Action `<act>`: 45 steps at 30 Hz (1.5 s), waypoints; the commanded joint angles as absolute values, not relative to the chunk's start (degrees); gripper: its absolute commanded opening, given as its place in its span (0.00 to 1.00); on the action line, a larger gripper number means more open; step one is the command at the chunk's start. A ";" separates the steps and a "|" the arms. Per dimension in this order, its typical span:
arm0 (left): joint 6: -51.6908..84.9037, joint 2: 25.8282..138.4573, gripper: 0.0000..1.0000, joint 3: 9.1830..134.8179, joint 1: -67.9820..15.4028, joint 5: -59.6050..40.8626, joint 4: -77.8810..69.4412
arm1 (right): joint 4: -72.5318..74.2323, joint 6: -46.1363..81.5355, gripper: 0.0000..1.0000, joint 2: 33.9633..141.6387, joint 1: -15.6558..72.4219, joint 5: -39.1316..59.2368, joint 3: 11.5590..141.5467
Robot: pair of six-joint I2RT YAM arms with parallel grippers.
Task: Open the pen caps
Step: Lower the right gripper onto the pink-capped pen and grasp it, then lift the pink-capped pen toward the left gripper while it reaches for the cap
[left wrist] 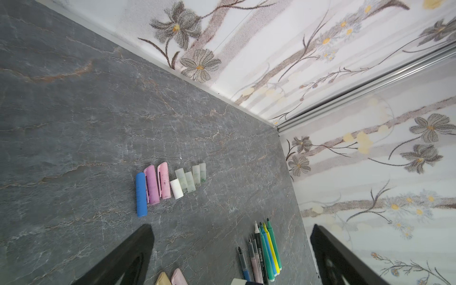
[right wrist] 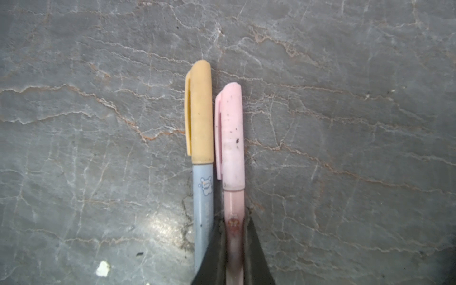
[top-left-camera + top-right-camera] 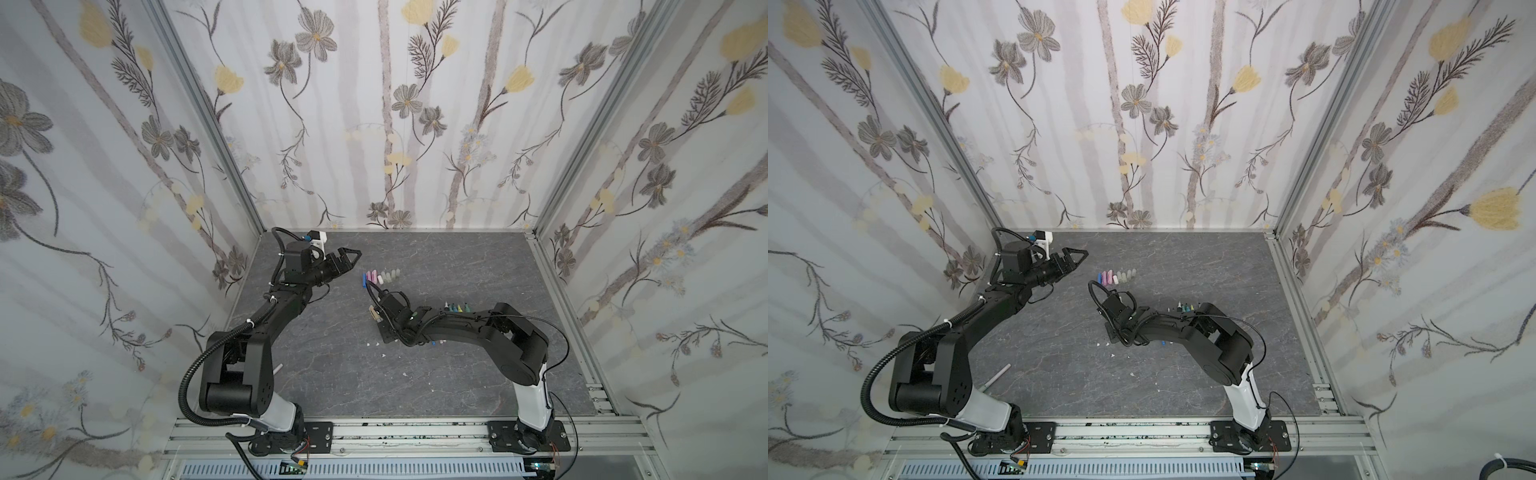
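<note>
Though capped, pink pen [image 2: 232,158] in hand [image 2: 234,220].

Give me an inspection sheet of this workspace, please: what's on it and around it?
Surface: dark grey marbled tabletop.
Job's things: row of removed caps; row of uncapped pens; tan-capped blue pen and pink pen, both capped, side by side.
Clutter: white specks; pale stick by the left arm's base.
Grippers: left gripper open, raised, empty; right gripper shut on the pink pen's barrel.
Cables: black ribbed hose along left arm; thin cable looping at right wrist.
Surroundings: floral wallpaper walls, aluminium frame.
</note>
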State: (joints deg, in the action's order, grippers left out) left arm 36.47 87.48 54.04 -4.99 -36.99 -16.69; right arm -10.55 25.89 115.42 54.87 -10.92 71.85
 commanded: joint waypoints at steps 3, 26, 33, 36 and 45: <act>41.94 86.79 1.00 51.54 -3.89 -37.78 -25.48 | -16.79 25.60 0.05 113.37 54.06 -10.68 69.91; 44.61 83.99 0.88 50.55 -6.56 -42.07 -26.92 | -12.17 24.65 0.01 96.23 49.59 -11.99 61.71; 36.62 86.79 0.84 54.73 -15.22 -40.29 -17.46 | -4.20 24.63 0.00 82.55 45.48 -8.22 52.81; 36.56 88.72 0.84 55.50 -17.48 -41.31 -17.58 | -1.11 24.52 0.00 78.08 44.00 -7.69 49.39; 37.06 93.57 0.82 58.21 -25.40 -41.76 -18.69 | 0.74 23.95 0.00 74.00 41.38 -6.01 46.85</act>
State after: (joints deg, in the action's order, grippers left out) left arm 37.50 92.53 57.17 -24.05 -41.39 -17.34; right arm -2.07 24.38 74.43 41.58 -7.38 47.13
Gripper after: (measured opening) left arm 0.824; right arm 0.084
